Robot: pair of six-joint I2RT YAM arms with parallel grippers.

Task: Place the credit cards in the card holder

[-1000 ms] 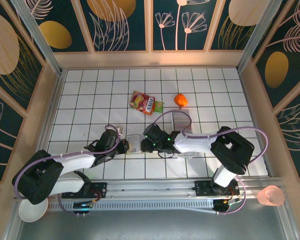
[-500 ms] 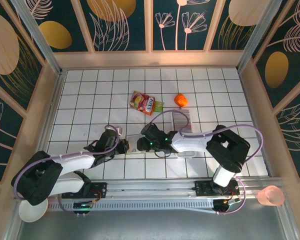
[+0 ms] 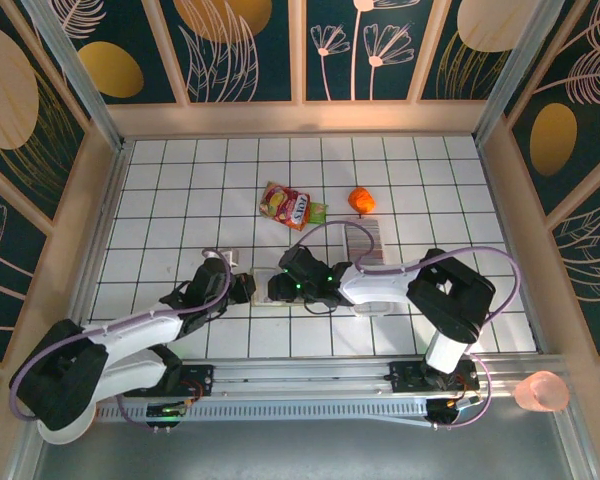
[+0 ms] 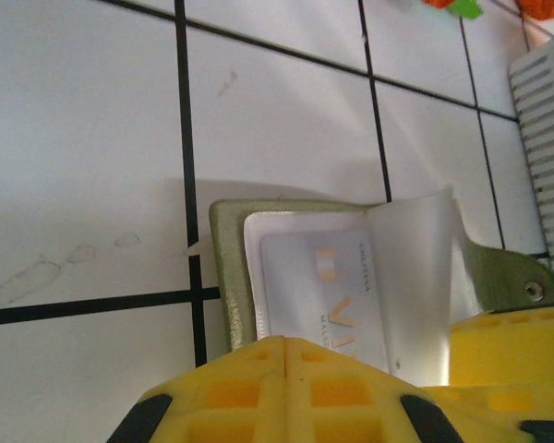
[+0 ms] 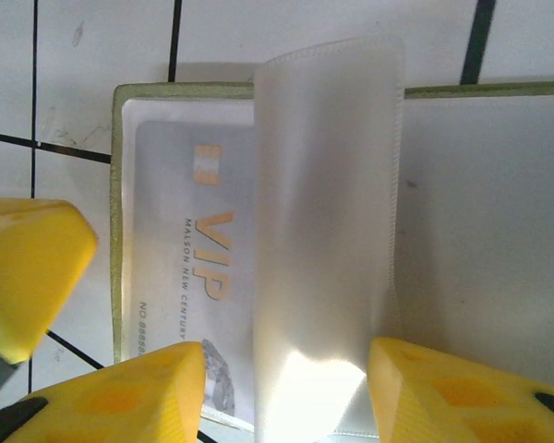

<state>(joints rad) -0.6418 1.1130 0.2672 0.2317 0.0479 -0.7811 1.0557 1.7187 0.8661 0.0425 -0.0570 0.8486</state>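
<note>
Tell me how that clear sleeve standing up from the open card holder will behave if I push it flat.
The clear sleeve probably flops: it curls over on itself and looks thin. It likely springs back up when released, as it stands bowed now. Its glossy face may slip under the right pincer.

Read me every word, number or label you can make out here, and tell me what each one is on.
"VIP": card in the card holder.
"MALSON NEW CENTURY": same card, small print.
"NO 8888": same card, rest hidden.
Snack packet: print too small to read.
</note>
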